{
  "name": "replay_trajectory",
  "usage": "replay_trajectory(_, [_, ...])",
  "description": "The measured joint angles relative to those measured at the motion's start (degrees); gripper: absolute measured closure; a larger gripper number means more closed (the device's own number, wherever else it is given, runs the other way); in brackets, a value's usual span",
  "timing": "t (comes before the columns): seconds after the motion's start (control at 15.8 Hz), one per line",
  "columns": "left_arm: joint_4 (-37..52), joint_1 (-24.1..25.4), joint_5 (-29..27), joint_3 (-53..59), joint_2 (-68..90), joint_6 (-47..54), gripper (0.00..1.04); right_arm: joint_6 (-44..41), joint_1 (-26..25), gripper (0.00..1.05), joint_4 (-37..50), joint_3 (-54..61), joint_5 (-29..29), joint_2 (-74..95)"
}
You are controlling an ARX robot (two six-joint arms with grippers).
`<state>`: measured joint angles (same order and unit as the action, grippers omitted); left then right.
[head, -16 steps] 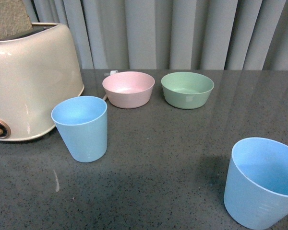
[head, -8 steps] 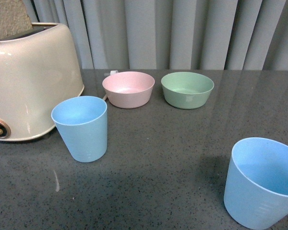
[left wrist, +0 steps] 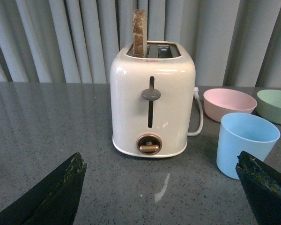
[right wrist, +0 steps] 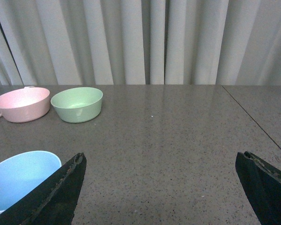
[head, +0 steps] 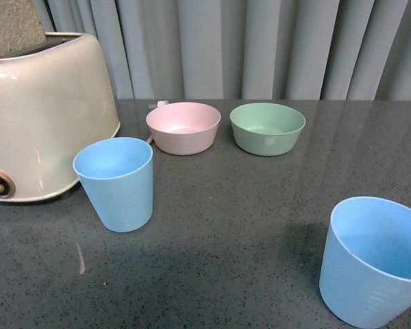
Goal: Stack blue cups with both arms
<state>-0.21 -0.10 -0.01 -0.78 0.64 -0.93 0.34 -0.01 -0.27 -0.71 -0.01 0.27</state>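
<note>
Left fingers point(left wrist: 56, 201) and right fingers point(right wrist: 56, 201) stand spread wide and hold nothing. Neither arm shows in the front view.

The left cup point(head: 116, 185) stands upright on the counter point(head: 233, 219), just beside the toaster point(head: 41, 116) and in front of the pink bowl point(head: 183, 127). The right cup point(head: 373, 264) stands well apart from it, nearest the robot on its right. The green bowl point(head: 267, 128) lies far behind it.

The step in hand is judged to be the first approach, with no cup yet grasped. To do it well, each arm should take the cup on its own side and close across the wall below the rim, keeping the cup upright. The left arm should come in on the side away from the toaster to avoid a knock. One cup is then carried above the other, centred over its mouth, and lowered straight.

Both cups are light blue, matte, handleless and empty, with mouths up. They taper toward the base, so one should nest easily in the other. Faint raised lines mark the right cup's lower wall.
</note>
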Motion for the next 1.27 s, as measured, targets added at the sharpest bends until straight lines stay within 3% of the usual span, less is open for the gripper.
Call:
replay_trajectory(0.83, [0.00, 0.00, 0.00, 0.00, 0.00, 0.00, 0.07, 0.00, 0.00, 0.07, 0.00, 0.00, 0.00, 0.00])
replay_trajectory(0.95, [-6.49, -1.29, 1.07, -2.34, 4.00, -1.97, 0.07, 0.00, 0.00, 0.07, 0.00, 0.00, -0.02, 0.00])
replay_trajectory(1.08, [-4.00, -2.64, 1.05, -5.79, 5.64, -2.12, 0.07, 0.00, 0.00, 0.07, -0.02, 0.00, -0.02, 0.00])
replay_trajectory(1.27, [8.55, -3.45, 3.23, -11.45, 17.88, -1.81, 0.07, 0.00, 0.00, 0.07, -0.02, 0.00, 0.00, 0.00])
